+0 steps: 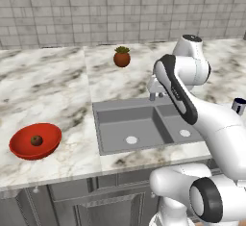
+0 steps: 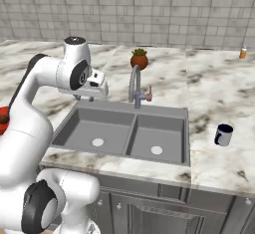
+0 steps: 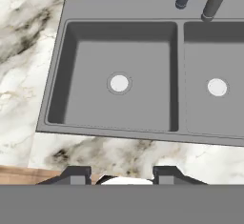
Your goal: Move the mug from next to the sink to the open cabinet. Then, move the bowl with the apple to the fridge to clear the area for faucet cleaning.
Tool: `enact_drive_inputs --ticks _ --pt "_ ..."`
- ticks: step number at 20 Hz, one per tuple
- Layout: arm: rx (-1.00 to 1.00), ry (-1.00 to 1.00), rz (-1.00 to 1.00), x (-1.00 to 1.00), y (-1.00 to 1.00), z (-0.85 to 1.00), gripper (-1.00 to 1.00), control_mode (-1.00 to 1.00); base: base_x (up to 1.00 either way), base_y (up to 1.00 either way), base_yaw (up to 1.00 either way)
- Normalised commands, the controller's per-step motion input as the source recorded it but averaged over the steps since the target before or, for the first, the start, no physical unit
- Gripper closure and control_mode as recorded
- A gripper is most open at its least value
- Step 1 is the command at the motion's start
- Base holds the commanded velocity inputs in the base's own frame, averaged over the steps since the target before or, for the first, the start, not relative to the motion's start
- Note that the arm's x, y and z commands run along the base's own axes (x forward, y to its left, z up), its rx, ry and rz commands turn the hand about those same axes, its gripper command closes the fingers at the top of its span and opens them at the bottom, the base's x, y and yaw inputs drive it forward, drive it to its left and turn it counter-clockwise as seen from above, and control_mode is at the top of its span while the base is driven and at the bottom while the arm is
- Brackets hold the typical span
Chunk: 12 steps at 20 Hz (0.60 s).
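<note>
The light grey mug with a dark navy inside [image 2: 224,134] stands upright on the counter right of the grey two-basin sink [image 2: 124,131], and also shows at the right edge as the mug [image 1: 239,106]. The red bowl [image 1: 35,141] sits on the counter left of the sink [image 1: 139,126] with the small brownish apple [image 1: 36,140] in it. My gripper [image 2: 84,97] hangs over the sink's left basin, pointing down, far from the mug and the bowl. In the hand view the gripper [image 3: 121,175] is open, with nothing between its fingertips [image 3: 76,173]. The silvery faucet [image 2: 135,86] rises behind the sink.
A red-brown ball with a green top [image 1: 122,56] sits near the tiled back wall behind the faucet. A small orange bottle [image 2: 243,53] stands at the far right of the counter. Grey cabinet fronts [image 2: 149,208] run below the counter edge.
</note>
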Motion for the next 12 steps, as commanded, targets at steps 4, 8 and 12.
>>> enact_drive_inputs --ticks 4,8,12 --pt "0.0 -0.01 0.0 -0.35 0.0 -0.05 -1.0 -1.0 0.0 0.0 0.0" --pt "0.0 0.0 0.0 0.0 0.0 0.0 -1.0 -1.0 0.0 0.0 0.0" --pt "0.0 0.0 0.0 -0.09 0.0 0.0 -1.0 -1.0 0.0 0.0 0.0"
